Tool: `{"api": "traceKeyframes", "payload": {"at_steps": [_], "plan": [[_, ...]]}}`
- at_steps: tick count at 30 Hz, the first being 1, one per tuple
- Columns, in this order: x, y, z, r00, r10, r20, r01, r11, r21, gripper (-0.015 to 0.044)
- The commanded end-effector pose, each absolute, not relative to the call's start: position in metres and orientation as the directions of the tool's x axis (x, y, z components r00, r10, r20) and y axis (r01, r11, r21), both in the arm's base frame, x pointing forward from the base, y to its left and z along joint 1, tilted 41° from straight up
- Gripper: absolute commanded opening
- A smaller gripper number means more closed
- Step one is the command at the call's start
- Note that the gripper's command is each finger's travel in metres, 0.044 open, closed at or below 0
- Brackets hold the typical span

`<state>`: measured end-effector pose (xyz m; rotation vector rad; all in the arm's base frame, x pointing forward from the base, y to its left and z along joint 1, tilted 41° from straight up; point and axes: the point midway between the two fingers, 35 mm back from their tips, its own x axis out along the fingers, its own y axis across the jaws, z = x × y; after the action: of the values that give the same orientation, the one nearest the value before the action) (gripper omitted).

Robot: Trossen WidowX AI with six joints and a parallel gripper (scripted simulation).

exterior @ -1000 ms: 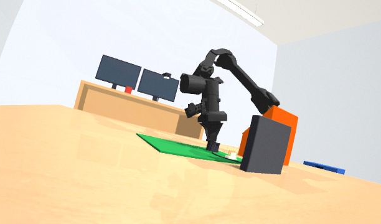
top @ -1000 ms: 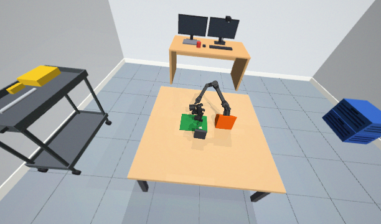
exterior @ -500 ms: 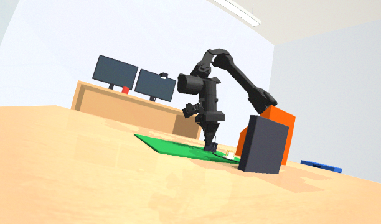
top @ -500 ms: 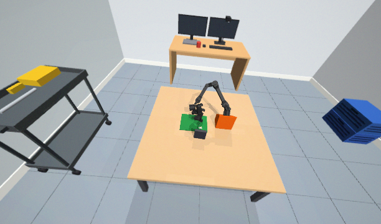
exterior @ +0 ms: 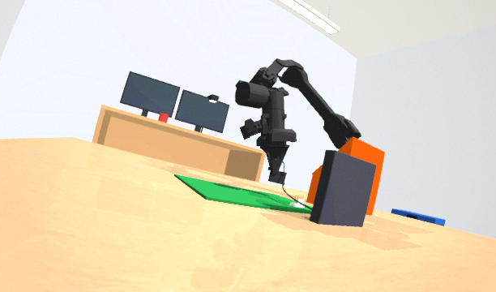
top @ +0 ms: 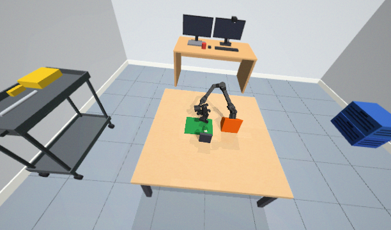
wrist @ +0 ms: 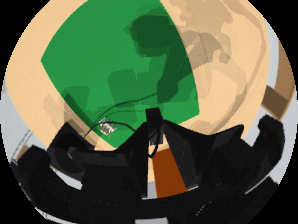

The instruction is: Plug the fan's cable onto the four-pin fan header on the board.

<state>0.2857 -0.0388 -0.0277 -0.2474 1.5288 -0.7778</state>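
Observation:
My gripper point(top: 204, 119) point(exterior: 276, 172) point(wrist: 154, 124) is shut on the cable's dark plug point(exterior: 277, 178) point(wrist: 153, 115) and holds it above the green board point(top: 191, 125) point(exterior: 215, 193) point(wrist: 90, 50), clear of its surface. The pale header point(top: 205, 131) point(exterior: 298, 201) point(wrist: 107, 127) with its pins stands near the board's edge, close to the dark fan block point(top: 205, 138) point(exterior: 345, 191). In the wrist view the header is left of the plug. The thin black cable hangs from the plug and runs past the header to the fan block. The plug's underside is hidden.
An orange block point(top: 231, 125) point(exterior: 365, 154) point(wrist: 169, 170) stands by the arm's base, right of the board in the top view. The upright fan block stands at the board's near edge on the wooden table point(top: 202, 169) point(exterior: 130, 243).

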Motion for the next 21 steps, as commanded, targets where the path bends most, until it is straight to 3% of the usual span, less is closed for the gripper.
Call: {"api": "traceKeyframes", "payload": {"at_steps": [1,21], "plan": [[0.285,-0.028,-0.016,-0.135,-0.584,-0.801,0.305,0.744,-0.594,0.0000],[0.278,0.002,0.020,-0.135,-0.589,-0.797,0.280,0.749,-0.601,0.0000]]}}
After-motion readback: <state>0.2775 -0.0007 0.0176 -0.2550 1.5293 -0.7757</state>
